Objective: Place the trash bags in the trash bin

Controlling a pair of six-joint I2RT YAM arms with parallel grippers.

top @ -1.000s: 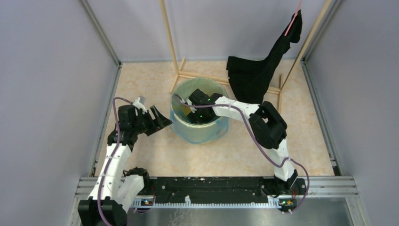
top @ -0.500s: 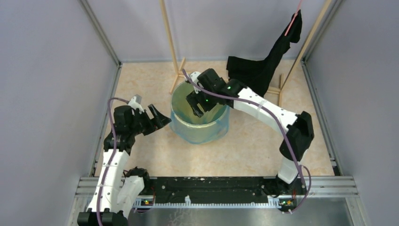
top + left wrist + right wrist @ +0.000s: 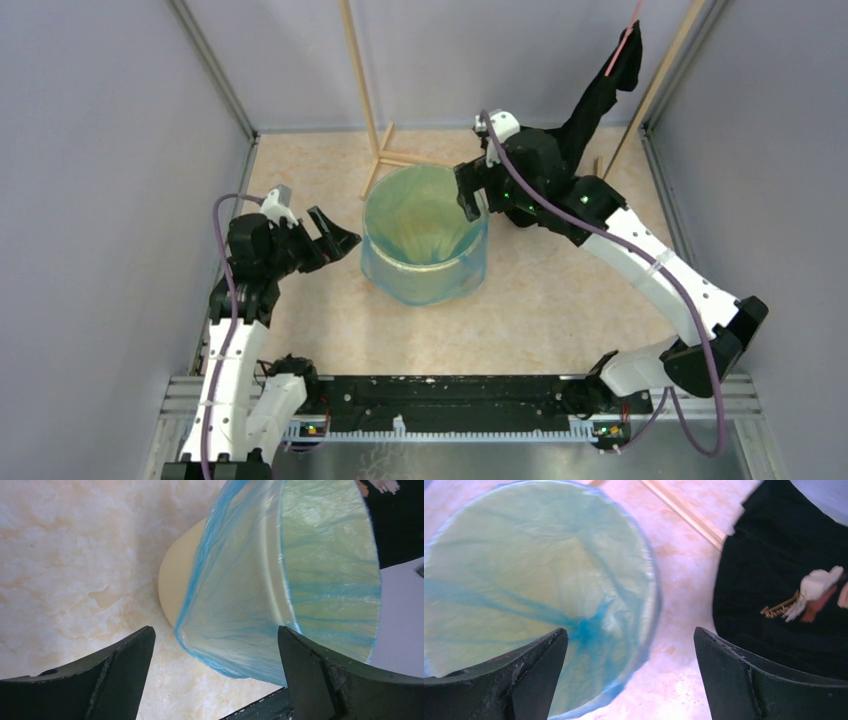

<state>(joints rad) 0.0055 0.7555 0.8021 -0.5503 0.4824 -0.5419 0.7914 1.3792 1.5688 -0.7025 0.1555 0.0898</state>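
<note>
A translucent light-blue trash bag point(image 3: 425, 275), streaked with darker blue creases, lines a trash bin point(image 3: 175, 577) that is pale cream-yellow outside and shows yellow-green through the film inside. The table point(image 3: 520, 325) is beige with a cloudy cream-and-peach marble pattern, and the walls point(image 3: 100, 150) are plain pale grey. At the far right hangs a black garment point(image 3: 600, 90) with a small white and tan label point(image 3: 811, 587), beside a light wooden rack point(image 3: 358, 60); the left arm point(image 3: 228, 360) and right arm point(image 3: 655, 275) are white with black joints and purple cables point(image 3: 217, 218).
</note>
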